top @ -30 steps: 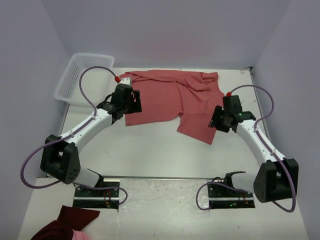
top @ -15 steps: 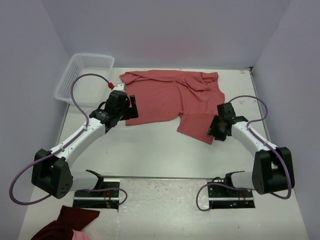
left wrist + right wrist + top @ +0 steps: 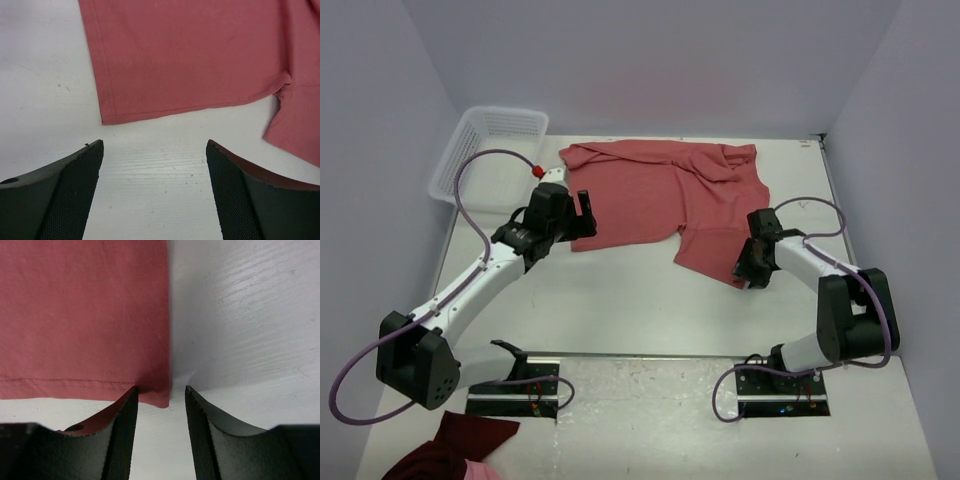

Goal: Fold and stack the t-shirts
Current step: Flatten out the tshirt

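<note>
left pincer (image 3: 154, 146) wide, empty, short of shirt (image 3: 650, 195) hem | right pincer (image 3: 160, 390) half-open astride shirt corner, not gripping | pinch low at corners

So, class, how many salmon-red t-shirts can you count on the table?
1. The t-shirt lies spread, partly rumpled, at the far middle of the table. A second could be hidden under it; the views cannot rule that out.
</note>
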{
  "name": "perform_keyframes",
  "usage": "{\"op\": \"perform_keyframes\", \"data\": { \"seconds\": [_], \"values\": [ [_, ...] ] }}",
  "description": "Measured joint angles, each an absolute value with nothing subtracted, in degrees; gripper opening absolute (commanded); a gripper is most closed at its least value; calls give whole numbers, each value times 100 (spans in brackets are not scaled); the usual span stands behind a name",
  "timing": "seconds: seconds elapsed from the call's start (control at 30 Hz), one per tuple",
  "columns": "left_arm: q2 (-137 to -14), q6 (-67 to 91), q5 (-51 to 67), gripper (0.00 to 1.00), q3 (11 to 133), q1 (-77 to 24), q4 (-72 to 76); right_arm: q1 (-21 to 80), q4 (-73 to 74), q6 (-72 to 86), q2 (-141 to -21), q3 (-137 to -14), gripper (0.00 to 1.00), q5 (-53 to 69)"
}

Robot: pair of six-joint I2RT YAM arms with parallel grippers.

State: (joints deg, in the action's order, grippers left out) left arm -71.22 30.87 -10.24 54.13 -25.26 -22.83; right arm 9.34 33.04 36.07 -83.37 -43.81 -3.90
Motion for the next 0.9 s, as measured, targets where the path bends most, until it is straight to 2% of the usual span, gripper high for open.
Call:
{"op": "perform_keyframes", "data": {
  "seconds": [0.1,0.17,0.47,0.9],
  "values": [
    [-6991,3085,-1026,84,5411,-2526,-2279,937,3339,3607,-8436,-4397,38,-364],
    [-6947,3085,-1028,85,5408,-2526,-2279,939,3343,3610,-8477,-4434,29,-349],
    [-6871,3083,-1068,85,5273,-2526,-2276,976,3339,3669,-8523,-4473,0,-303],
    [-7437,3094,-1041,85,5179,-2519,-2300,1372,3365,3728,-7911,-4539,0,-506]
  ]
}}
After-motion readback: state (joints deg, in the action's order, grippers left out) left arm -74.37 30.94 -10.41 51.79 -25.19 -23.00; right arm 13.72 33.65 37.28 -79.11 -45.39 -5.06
